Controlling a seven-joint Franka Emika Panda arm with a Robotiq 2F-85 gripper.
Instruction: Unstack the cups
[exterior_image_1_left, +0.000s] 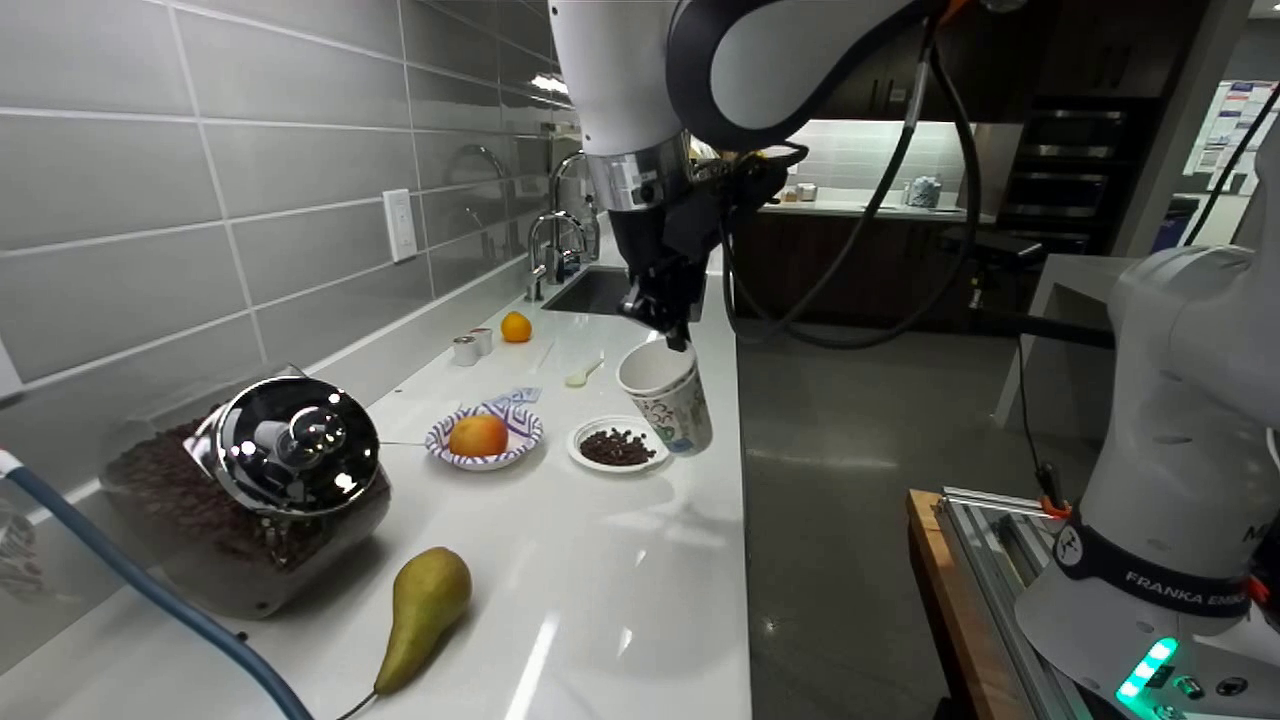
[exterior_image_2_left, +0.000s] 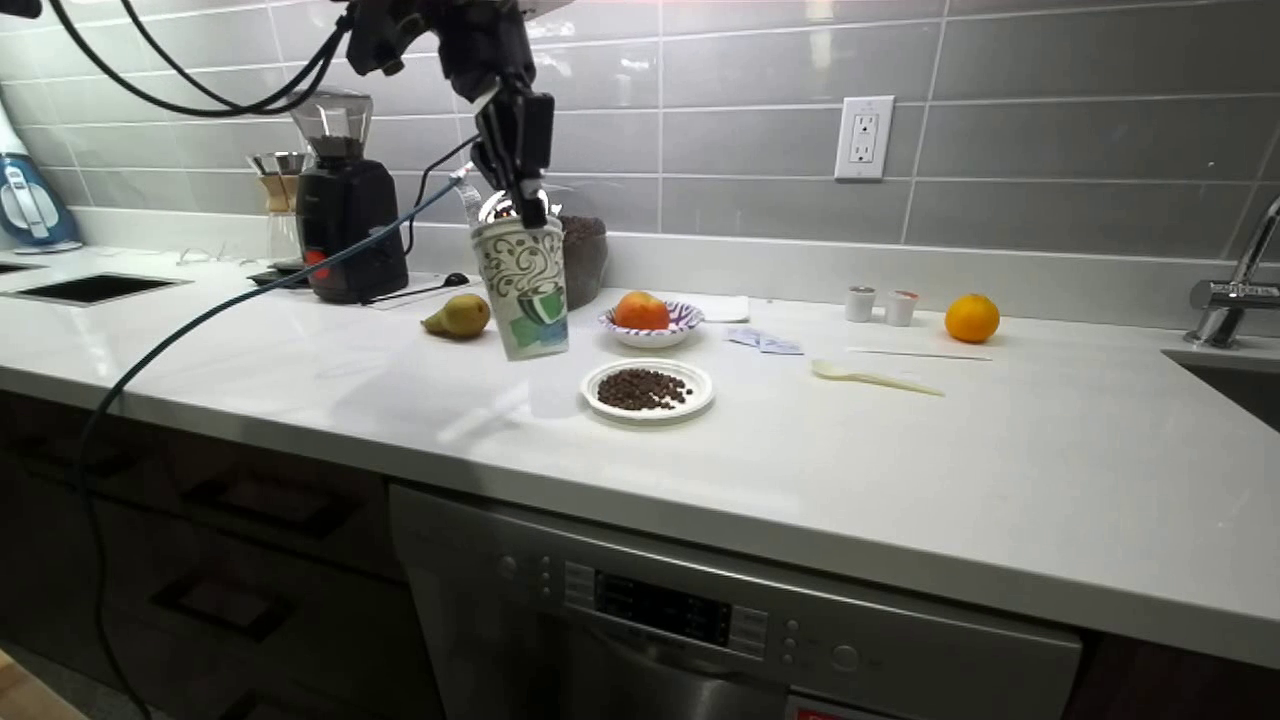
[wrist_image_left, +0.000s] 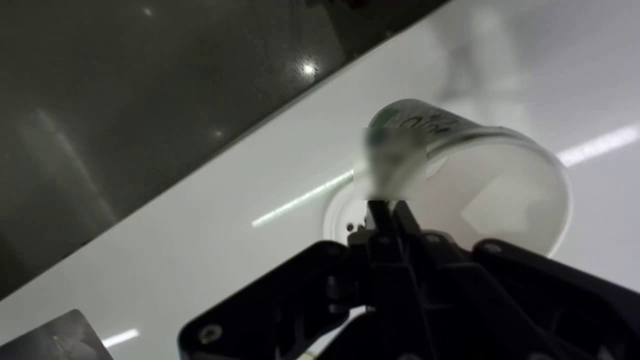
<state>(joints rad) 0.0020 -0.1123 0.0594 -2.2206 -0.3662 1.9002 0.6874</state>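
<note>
White paper cups (exterior_image_2_left: 523, 290), apparently nested, hang tilted above the worktop (exterior_image_2_left: 800, 450), pinched at the rim in my jaws. Lifting looks done; parting them, I judge, remains, with no cup visibly set apart.

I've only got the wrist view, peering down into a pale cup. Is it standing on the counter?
Observer: No, in both exterior views the cup hangs tilted, clear of the counter.
Operator: Oh! Any fruit lying about?
Observer: Yes, a pear lies on the counter in both exterior views.
Operator: And is anything sitting in a bowl?
Observer: Yes, both exterior views show an orange-red fruit in a purple-patterned bowl.
</note>
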